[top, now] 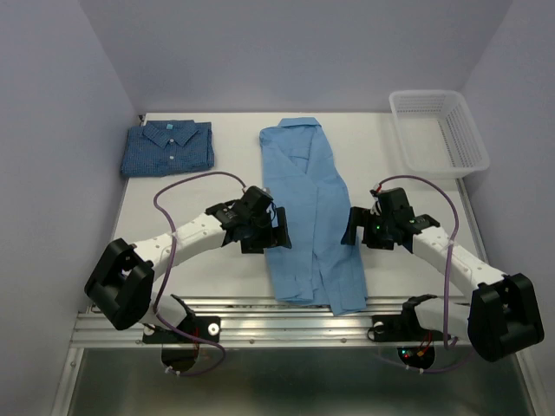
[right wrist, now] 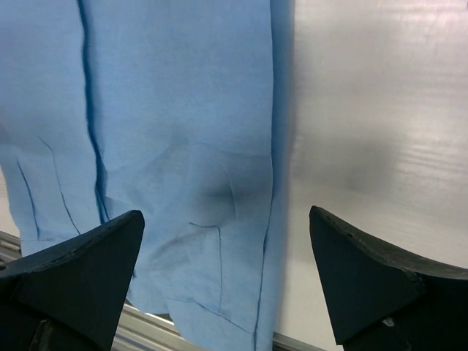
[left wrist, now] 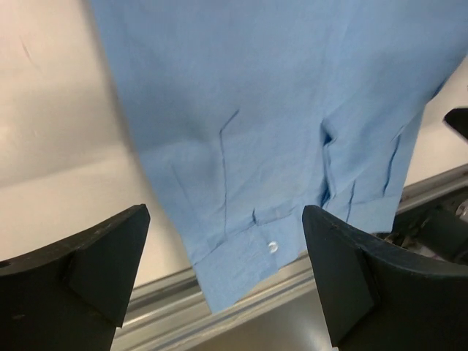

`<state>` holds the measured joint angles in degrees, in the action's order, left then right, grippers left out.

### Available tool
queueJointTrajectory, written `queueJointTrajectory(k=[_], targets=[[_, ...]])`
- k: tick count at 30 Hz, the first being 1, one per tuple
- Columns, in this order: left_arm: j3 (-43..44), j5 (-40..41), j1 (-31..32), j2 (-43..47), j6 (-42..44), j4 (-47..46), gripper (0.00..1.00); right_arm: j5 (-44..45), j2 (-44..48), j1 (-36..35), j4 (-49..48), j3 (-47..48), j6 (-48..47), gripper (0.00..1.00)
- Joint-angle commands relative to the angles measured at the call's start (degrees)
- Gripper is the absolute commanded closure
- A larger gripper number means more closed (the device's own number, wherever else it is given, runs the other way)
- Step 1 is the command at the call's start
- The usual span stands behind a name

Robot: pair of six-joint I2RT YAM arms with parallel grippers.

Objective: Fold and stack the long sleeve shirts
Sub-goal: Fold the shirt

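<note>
So the light blue shirt [top: 310, 217] is lying down the middle of the surface [top: 238, 143] as a long narrow strip. The collar is pointing at the far side and the hem is drooping a bit over the metal rail [top: 260, 312] at the near edge. Both long sides are looking tucked in already, which I'm guessing is why it's sitting that skinny: a strip like that just needs folding end over end to become a neat packet. The left tool [left wrist: 224, 212] is hovering at the shirt's left edge with its jaws spread wide and gripping nothing, and its wrist view is showing cloth and a cuff button underneath. The right tool [right wrist: 226, 212] is mirroring it on the right edge, also wide open and empty. I'm reading that symmetric setup as the arms lining up so each can pinch its own side of the collar end, keeping the fold square. The checked shirt [top: 169, 147] is sitting fully folded in the far left corner, well apart from this one, probably waiting as the base of the stack. The white basket [top: 438, 130] is sitting in the far right corner, and it isn't playing any part right now.
</note>
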<state>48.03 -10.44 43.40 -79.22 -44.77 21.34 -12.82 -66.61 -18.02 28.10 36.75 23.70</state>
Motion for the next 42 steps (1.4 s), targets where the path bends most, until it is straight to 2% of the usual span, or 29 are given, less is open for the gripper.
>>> queueJointTrajectory(k=[1,4,9,12,19,22,26,30,31,32,33,35,36,37,38,39,42], targets=[[8.3,7.4,-2.7,-2.3,5.4,2.4,0.01,1.6,1.1,0.1,-6.9,4.3,-1.7,0.00],[8.8,5.9,-3.0,-3.0,6.7,2.4,0.01,-1.9,1.4,0.1,-4.3,5.4,-2.4,0.00],[1.0,1.9,-3.6,-0.2,6.7,3.4,0.01,8.3,2.7,0.1,9.6,3.2,1.2,0.00],[-3.4,-4.2,-3.6,1.6,6.3,0.6,0.01,8.3,1.3,0.1,14.0,3.1,4.3,0.00],[-5.3,-3.5,-3.6,3.7,5.4,-1.9,0.01,-0.1,-0.8,0.1,5.4,2.2,2.6,0.00],[-2.8,0.1,-3.7,3.5,5.8,-3.2,0.01,5.5,-3.9,0.1,-2.0,5.2,1.3,0.00],[3.8,7.8,-5.7,0.1,8.6,-3.5,0.01,17.1,-10.5,0.1,-14.1,12.8,4.6,0.00],[10.1,9.4,-14.0,-5.1,10.6,-7.6,0.01,21.6,-22.3,0.1,-19.5,23.6,2.2,0.00],[14.9,11.9,-17.6,-8.7,11.5,-7.5,0.01,22.1,-25.6,0.1,-18.0,32.0,0.0,0.00],[17.4,12.4,-19.1,-10.9,12.6,-7.5,0.01,22.9,-29.1,0.1,-15.6,36.6,-0.9,0.00],[24.1,13.4,-21.5,-15.7,14.2,-6.5,0.01,22.9,-35.5,0.1,-13.4,40.6,-3.1,0.00],[32.1,14.5,-22.4,-21.0,17.1,-2.6,0.01,22.8,-41.3,0.1,-12.5,51.0,-5.4,0.00],[40.0,16.8,-22.6,-26.2,18.2,-1.8,0.01,23.8,-46.5,0.1,-12.3,54.3,-6.6,0.00],[44.3,17.2,-22.7,-28.7,19.1,-0.6,0.01,24.7,-48.9,0.1,-12.2,57.4,-7.3,0.00],[48.4,16.5,-23.2,-31.5,21.5,1.7,0.01,25.3,-51.2,0.1,-12.1,63.5,-8.0,0.00],[56.6,15.6,-23.6,-34.0,22.4,2.6,0.01,26.1,-53.7,0.1,-11.8,66.9,-8.8,0.00],[67.7,13.6,-25.3,-43.7,23.5,5.2,0.01,25.6,-63.3,0.1,-10.9,76.0,-11.7,0.00]])
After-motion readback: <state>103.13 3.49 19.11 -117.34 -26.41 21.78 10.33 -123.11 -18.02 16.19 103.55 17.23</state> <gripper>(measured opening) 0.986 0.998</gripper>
